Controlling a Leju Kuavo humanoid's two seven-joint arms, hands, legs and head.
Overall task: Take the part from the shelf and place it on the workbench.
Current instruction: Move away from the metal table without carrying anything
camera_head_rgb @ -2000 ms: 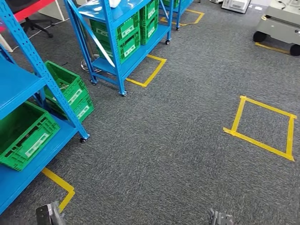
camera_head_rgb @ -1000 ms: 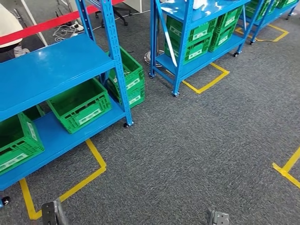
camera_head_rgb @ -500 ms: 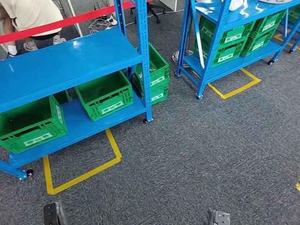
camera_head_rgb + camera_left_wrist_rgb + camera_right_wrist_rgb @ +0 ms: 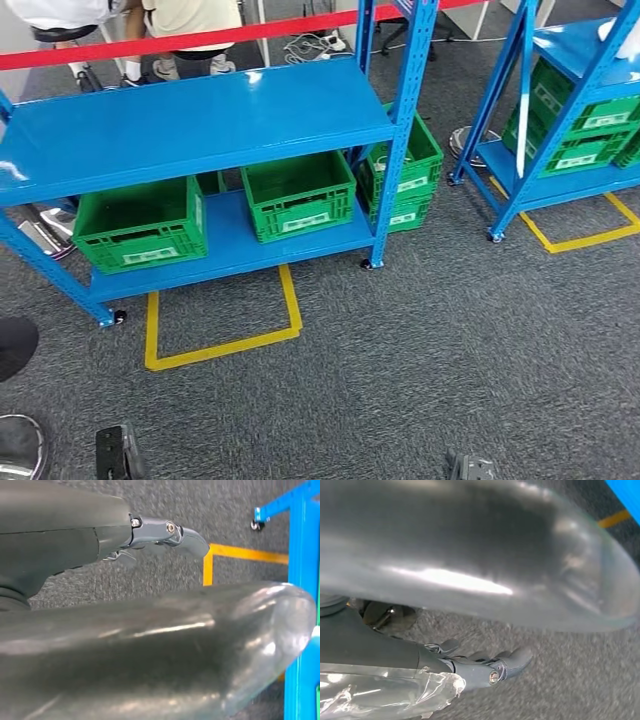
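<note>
**Approach to the shelf, nothing yet in hand**

The robot stood on grey carpet facing a blue shelf [image 4: 196, 120] on castors, with a yellow tape outline [image 4: 223, 325] on the floor before it. Green crates sat on and beside the lower deck: one at the left [image 4: 140, 225], one in the middle [image 4: 298, 195], and a stacked pair [image 4: 404, 180] at the right end, beyond the upright. The upper deck looked bare in the head view. The part itself could not be picked out; if it lay in a crate, the crate walls hid it. A second blue shelf [image 4: 562, 110] with more green crates stood well apart to the right. People's legs showed behind a red barrier [image 4: 189, 40].

Both arms hung low. The left hand [image 4: 166, 532] held nothing, its fingers lying fairly straight above the carpet. The right hand [image 4: 482, 667] likewise gripped nothing, fingers extended and close together.

By my reading, the step in hand was the approach: the pick had not begun. The next move would call for stepping up to the tape outline, finding the part, and raising an arm toward it
</note>
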